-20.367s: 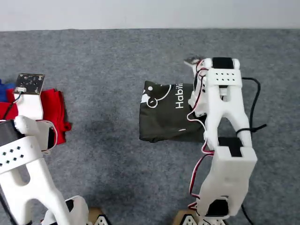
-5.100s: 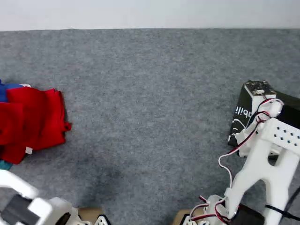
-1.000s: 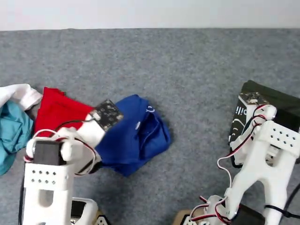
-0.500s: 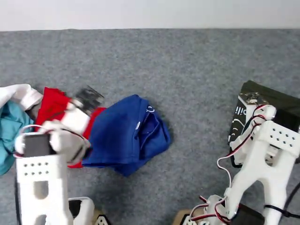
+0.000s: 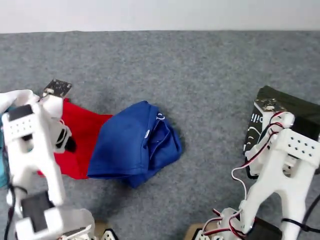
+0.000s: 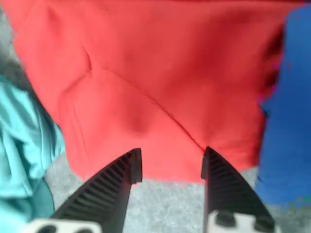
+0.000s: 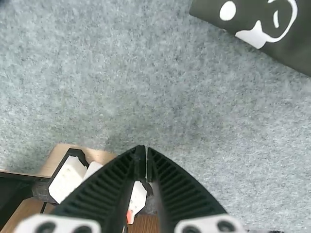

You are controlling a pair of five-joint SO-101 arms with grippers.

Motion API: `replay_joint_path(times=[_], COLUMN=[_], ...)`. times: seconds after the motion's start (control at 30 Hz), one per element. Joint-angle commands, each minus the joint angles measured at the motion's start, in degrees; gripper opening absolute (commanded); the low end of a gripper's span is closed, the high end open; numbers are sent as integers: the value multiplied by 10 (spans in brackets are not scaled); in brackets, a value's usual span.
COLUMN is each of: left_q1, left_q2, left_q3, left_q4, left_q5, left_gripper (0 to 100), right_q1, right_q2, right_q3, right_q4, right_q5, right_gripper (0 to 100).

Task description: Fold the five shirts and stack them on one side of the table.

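Note:
A crumpled blue shirt (image 5: 135, 145) lies in the middle of the grey mat, overlapping a red shirt (image 5: 80, 137) to its left. At the far left edge are a white shirt (image 5: 12, 97) and a teal shirt (image 5: 2, 167). A folded black shirt (image 5: 292, 107) with white print lies at the right edge. My left gripper (image 6: 170, 162) hangs open just above the red shirt (image 6: 160, 73), with the teal shirt (image 6: 24, 160) on one side and the blue shirt (image 6: 286, 121) on the other. My right gripper (image 7: 144, 151) is shut on nothing above bare mat, a little off the black shirt (image 7: 257, 24).
The grey mat (image 5: 200, 65) has free room across the back and between the blue and black shirts. The arm bases and a wooden table edge (image 7: 29, 206) are at the front.
The left arm has swung left, off the blue shirt and over the red one. The blue shirt has moved from the far left edge to the middle. The right arm has moved to the right.

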Motion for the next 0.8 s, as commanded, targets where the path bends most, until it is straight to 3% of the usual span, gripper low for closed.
replay_joint_path(times=[0.0,0.17,0.5,0.57,0.67,0.77], left_q1=[-3,8,32,38,45,39], left_q2=[66,175,440,480,507,493], left_q3=[-82,-167,-351,-394,-458,-500], left_q4=[4,47,129,153,184,200], left_q5=[3,4,96,99,99,104], left_gripper=[207,208,225,176,9,2], right_q1=[-4,-4,-4,-4,-4,-4], right_q2=[-15,-15,-15,-15,-15,-15], right_q3=[-4,-4,-4,-4,-4,-4], right_q4=[15,15,14,14,14,13], right_q5=[-6,-6,-6,-4,-4,-4], right_gripper=[9,9,9,9,9,9])
